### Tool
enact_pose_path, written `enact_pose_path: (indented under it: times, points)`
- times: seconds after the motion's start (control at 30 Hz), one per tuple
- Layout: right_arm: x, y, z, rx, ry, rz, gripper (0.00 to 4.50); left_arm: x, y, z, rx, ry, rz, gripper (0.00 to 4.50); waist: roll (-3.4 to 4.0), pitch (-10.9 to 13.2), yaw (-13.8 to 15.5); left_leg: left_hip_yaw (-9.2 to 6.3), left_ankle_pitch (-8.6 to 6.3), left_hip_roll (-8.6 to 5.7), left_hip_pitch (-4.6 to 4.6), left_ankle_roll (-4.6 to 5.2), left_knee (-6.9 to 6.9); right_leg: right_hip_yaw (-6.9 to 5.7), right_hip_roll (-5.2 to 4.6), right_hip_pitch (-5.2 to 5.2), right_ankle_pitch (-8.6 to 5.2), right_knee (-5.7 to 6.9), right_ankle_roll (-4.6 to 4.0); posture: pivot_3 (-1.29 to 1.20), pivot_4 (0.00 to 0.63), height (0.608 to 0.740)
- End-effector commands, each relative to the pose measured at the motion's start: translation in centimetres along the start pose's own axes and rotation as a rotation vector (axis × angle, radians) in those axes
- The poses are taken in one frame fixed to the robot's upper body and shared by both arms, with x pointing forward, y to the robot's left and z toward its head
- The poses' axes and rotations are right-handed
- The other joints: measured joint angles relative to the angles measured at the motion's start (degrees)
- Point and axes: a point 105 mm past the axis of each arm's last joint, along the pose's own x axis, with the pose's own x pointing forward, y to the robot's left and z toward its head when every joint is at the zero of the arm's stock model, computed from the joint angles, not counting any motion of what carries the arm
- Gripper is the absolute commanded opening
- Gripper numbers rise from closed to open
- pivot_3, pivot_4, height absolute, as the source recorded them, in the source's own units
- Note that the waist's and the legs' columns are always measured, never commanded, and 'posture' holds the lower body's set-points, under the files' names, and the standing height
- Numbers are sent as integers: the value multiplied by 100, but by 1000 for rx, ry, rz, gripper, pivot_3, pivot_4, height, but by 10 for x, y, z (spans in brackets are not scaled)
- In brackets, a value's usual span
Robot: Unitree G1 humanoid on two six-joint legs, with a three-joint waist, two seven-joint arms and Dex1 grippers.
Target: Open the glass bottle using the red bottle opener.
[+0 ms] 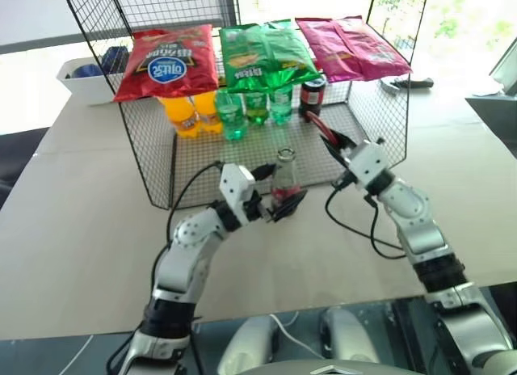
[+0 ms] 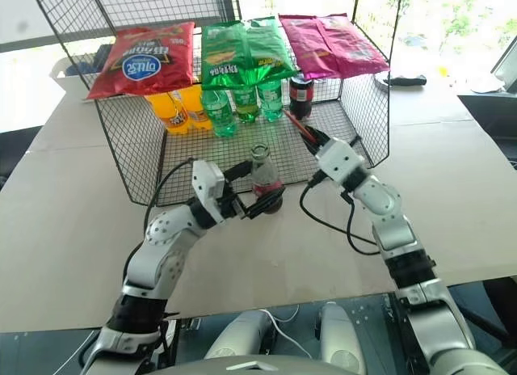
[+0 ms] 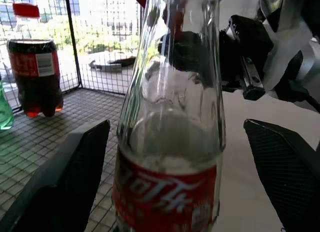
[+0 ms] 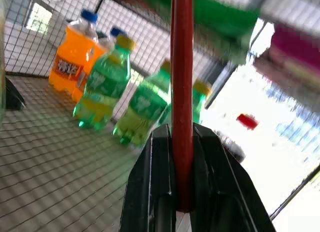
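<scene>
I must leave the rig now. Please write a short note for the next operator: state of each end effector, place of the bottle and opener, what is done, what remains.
Left end effector: open, fingers on both sides of the glass bottle, not gripping.
Right end effector: shut on the red bottle opener, held off to the right of the bottle.
Bottle: upright on the table, just in front of the wire basket.
Done: opener picked up. No cap can be made out on the bottle's mouth, so check it.
Left: if capped, grip bottle, bring opener to cap, pry.

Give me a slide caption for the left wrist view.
Open left tool flanks the glass bottle on the table, cola bottle behind.
</scene>
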Motion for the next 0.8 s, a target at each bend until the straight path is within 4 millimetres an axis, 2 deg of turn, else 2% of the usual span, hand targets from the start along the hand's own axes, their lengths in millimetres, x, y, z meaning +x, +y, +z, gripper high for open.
enact_pose_path:
  times: [0.03, 0.1, 0.13, 0.2, 0.3, 0.33, 0.4, 0.57, 0.8]
  points:
    - [-20, 0, 0, 168, 75, 21, 0, -16, 3, 9, 40, 0, 42, 4431, 1, 1, 2, 0, 0, 0, -1, 0, 0, 0, 0, 0, 0, 0, 0, 0, 150, 734]
    - [-36, 10, -13, 268, 181, 61, 0, -28, 8, 3, 47, 36, 90, 4431, 1, 0, -1, 0, -1, 1, 2, 0, 0, 0, -1, 1, 0, 0, 0, 0, 150, 734]
    - [-45, 15, -18, 317, 228, 84, 893, -35, 9, 0, 43, 50, 109, 4500, 1, 0, -1, -1, -1, 2, 2, 0, 0, -1, -1, 1, 0, 1, 0, 0, 150, 734]
    - [-57, 21, -22, 362, 283, 110, 1452, -46, 10, -4, 34, 75, 142, 4500, 2, 1, -3, -1, -1, 3, 2, 0, -1, 0, -16, 1, 0, 1, 0, 0, 150, 734]
    - [-71, 18, -27, 361, 341, 112, 2896, -62, 8, -8, 23, 104, 184, 4500, 3, 1, -11, 2, -1, 3, 3, 1, -1, 0, -19, 2, 0, 1, 1, 0, 150, 734]
    - [-75, 14, -29, 340, 352, 99, 3578, -68, 7, -10, 18, 115, 206, 4500, 3, 1, -5, 4, -1, 3, 4, 0, 0, 0, -19, 3, 0, 0, 1, 0, 150, 734]
    - [-81, 5, -30, 286, 350, 78, 4418, -80, 10, -15, 4, 141, 262, 4500, 2, 1, 1, 3, -1, 2, 3, 0, 1, -4, -23, 5, -1, -1, 2, 0, 150, 734]
    - [-99, -19, -24, 187, 287, 55, 4464, -110, 22, -26, 19, 221, 404, 4500, 1, 1, 8, 1, -1, 2, 6, 0, 2, -12, -25, 12, -1, -1, 4, 0, 150, 734]
    - [-145, -25, -31, 268, 334, 151, 4464, -132, 23, -38, 12, 295, 464, 4500, 0, 1, 8, -1, -2, 2, 6, 1, 3, -17, -30, 18, -1, -7, 3, 0, 150, 734]
